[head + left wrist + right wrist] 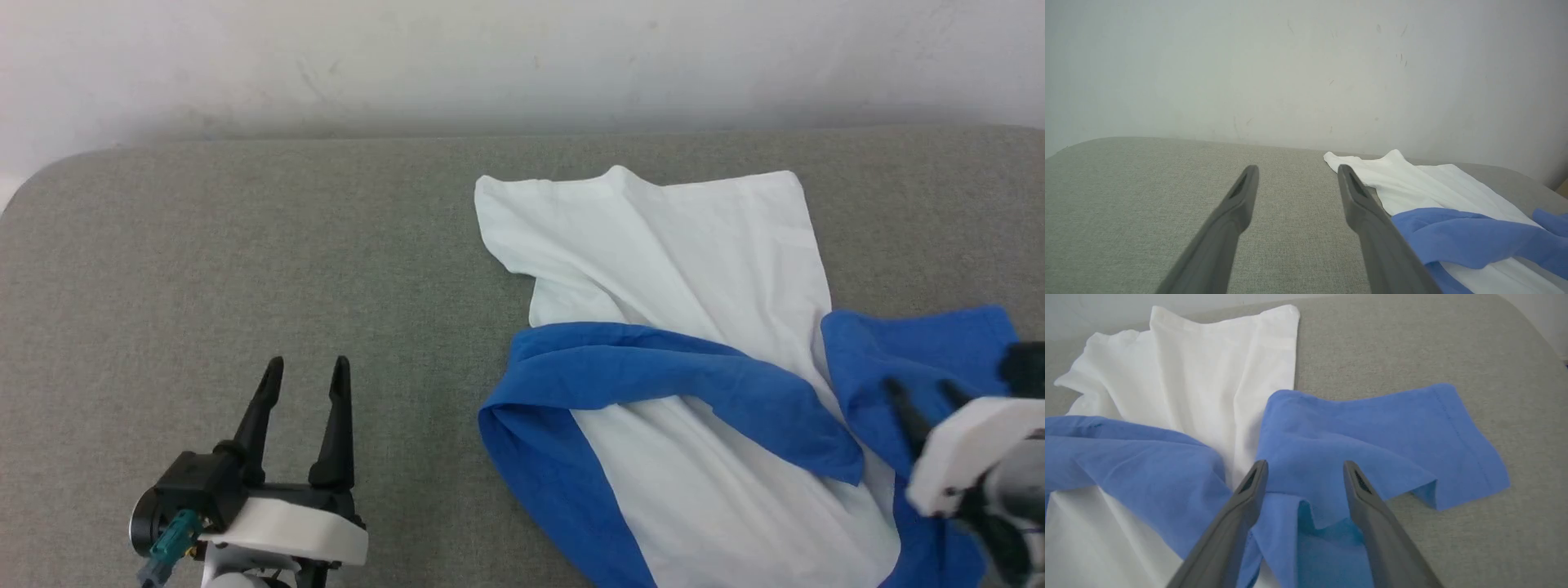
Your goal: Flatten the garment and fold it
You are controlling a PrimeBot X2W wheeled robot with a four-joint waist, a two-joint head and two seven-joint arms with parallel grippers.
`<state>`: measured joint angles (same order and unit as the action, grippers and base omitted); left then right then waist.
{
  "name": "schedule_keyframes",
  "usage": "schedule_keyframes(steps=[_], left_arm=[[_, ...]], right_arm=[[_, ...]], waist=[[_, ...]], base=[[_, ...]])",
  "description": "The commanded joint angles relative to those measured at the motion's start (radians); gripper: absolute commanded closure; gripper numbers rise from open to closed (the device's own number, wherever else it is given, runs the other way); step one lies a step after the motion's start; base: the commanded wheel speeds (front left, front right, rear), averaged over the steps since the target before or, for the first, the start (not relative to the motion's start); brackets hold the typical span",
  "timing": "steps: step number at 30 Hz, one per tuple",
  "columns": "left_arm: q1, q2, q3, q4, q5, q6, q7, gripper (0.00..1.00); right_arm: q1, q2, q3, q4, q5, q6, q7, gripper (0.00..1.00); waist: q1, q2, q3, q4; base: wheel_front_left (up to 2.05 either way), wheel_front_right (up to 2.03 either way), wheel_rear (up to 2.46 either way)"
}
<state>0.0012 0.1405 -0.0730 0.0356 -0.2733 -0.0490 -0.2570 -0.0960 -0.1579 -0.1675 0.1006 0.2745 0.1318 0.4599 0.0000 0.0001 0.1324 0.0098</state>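
While left gripper (pixel 308 365) hangs wide over grey surface (pixel 245 245), right gripper (pixel 1305 467) wide over garment (pixel 678 245).

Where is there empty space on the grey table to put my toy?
The biggest bare patch is the left half of the table, between the wall, the shirt and the left tool. A narrow strip runs between shirt and wall. The right is crowded: the bunched shirt lies there, the right tool over its blue sleeve.
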Motion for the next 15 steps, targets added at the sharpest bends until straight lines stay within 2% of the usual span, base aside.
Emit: schedule_keyframes(steps=[1, 4, 7, 15], left_arm=[[-0.006, -0.005, 0.004, 0.003, 0.011, -0.006, -0.005, 0.00], [-0.008, -0.014, 0.010, 0.004, 0.017, -0.013, -0.005, 0.00], [-0.013, -0.020, 0.014, 0.003, 0.024, -0.021, -0.005, 0.00], [-0.046, -0.023, 0.011, 0.002, 0.047, -0.039, -0.005, 0.00]], right_arm=[[0.003, -0.008, -0.013, -0.012, 0.003, -0.001, 0.006, 0.00], [0.003, -0.038, -0.113, -0.063, 0.000, -0.001, 0.071, 0.00], [-0.020, -0.063, -0.195, -0.057, -0.030, -0.001, 0.108, 0.00], [-0.139, -0.122, -0.276, 0.184, -0.084, -0.001, 0.100, 0.00]], waist=[[0.0000, -0.0001, 0.000, 0.000], [0.0000, -0.0001, 0.006, 0.000], [0.0000, -0.0001, 0.025, -0.002], [0.0000, -0.0001, 0.097, 0.013]], base=[[0.00, 0.00, 0.00], [0.00, 0.00, 0.00], [0.00, 0.00, 0.00], [0.00, 0.00, 0.00]])
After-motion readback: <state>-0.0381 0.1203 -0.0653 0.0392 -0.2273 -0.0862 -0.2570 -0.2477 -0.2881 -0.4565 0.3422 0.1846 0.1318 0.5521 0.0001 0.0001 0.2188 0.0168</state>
